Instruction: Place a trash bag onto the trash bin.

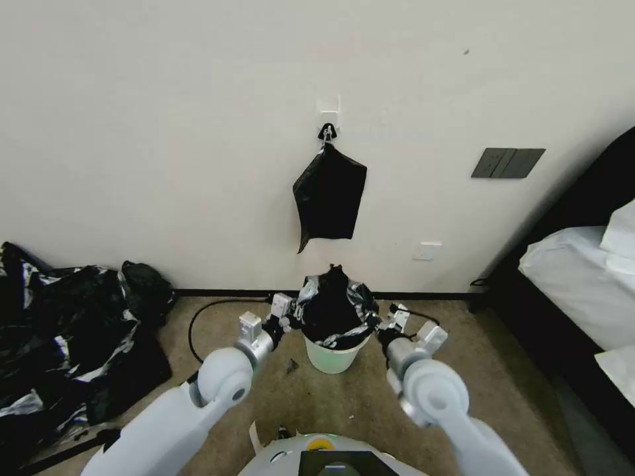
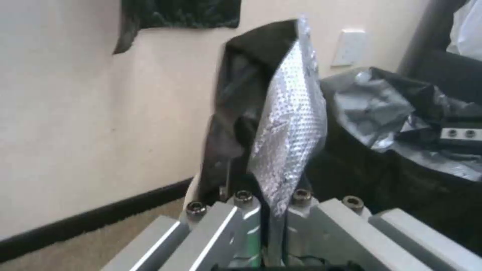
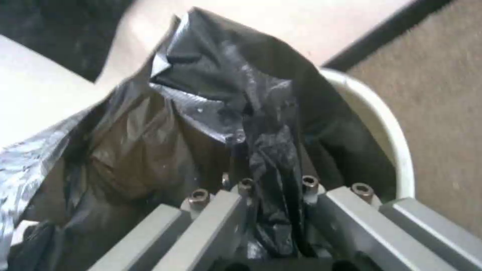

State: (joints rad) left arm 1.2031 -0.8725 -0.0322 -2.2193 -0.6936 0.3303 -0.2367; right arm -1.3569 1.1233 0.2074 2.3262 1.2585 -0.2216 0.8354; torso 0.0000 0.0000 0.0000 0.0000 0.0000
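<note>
The cream-white trash bin (image 1: pixel 332 359) stands on the carpet by the wall, straight ahead of me. A glossy black trash bag (image 1: pixel 331 309) is spread over its mouth and puffs up above the rim. My left gripper (image 1: pixel 289 320) is shut on the bag's left edge, and my right gripper (image 1: pixel 381 322) is shut on its right edge. A shiny fold of the trash bag (image 2: pixel 289 135) runs between the left gripper (image 2: pixel 273 210) fingers in the left wrist view. Crumpled film of the trash bag (image 3: pixel 261 150) is pinched by the right gripper (image 3: pixel 276 195), with the trash bin rim (image 3: pixel 386 124) beside it.
A flat bundle of black bags (image 1: pixel 329 196) hangs from a wall hook above the bin. A large black-and-silvery heap of plastic (image 1: pixel 73 337) lies on the floor at the left. A bed (image 1: pixel 582 291) stands at the right, and a black cable (image 1: pixel 211 311) curls by the baseboard.
</note>
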